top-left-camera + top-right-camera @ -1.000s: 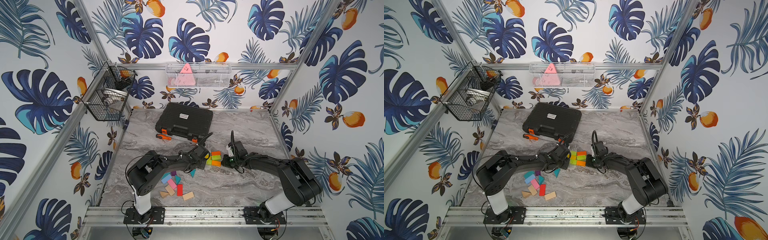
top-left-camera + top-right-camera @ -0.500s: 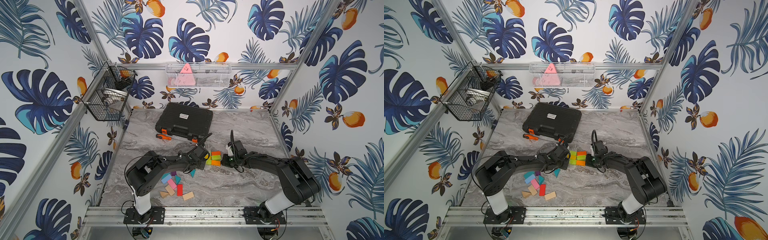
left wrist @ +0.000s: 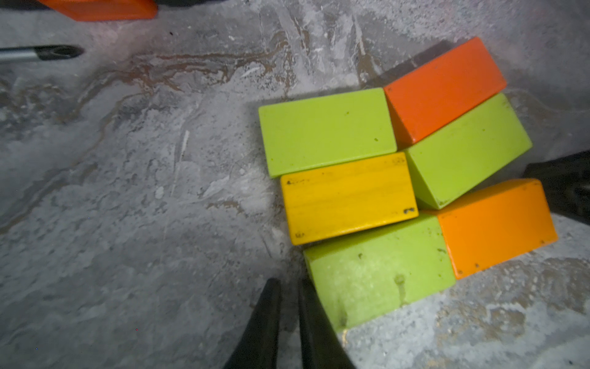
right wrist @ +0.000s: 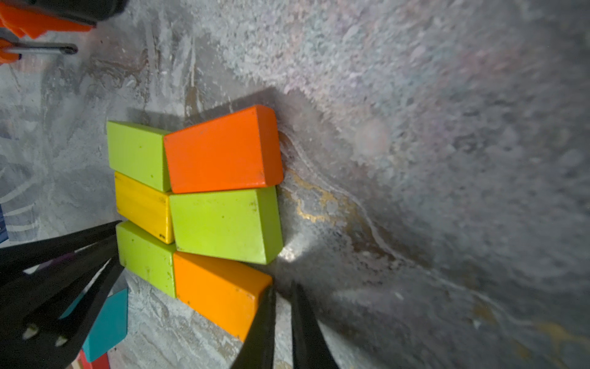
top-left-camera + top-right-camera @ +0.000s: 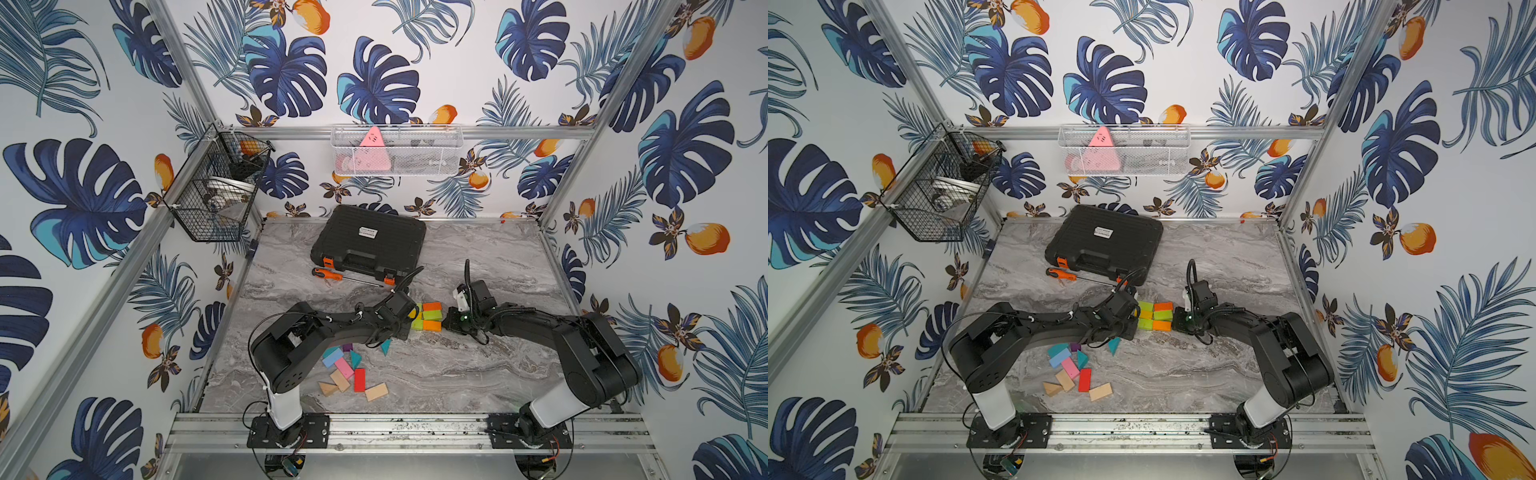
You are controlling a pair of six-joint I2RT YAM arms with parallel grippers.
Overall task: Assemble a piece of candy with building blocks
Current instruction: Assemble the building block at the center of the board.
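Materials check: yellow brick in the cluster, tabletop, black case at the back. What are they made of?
The yellow rectangular brick looks like wood under thin paint: grain lines show through, corners chipped. The grey veined tabletop looks like marble, stone or printed laminate, cannot tell; matte. The black ribbed case is probably moulded plastic: ribbed lid, orange latches.

6 building blocks packed tight, centre-left of frame, 2 columns of 3: green, yellow, green; red-orange, green, orange. Bottom centre: right gripper, jaws nearly together, 1 finger against the orange block. Lower left: left gripper, possibly touching the lowest green block. Teal block below it.
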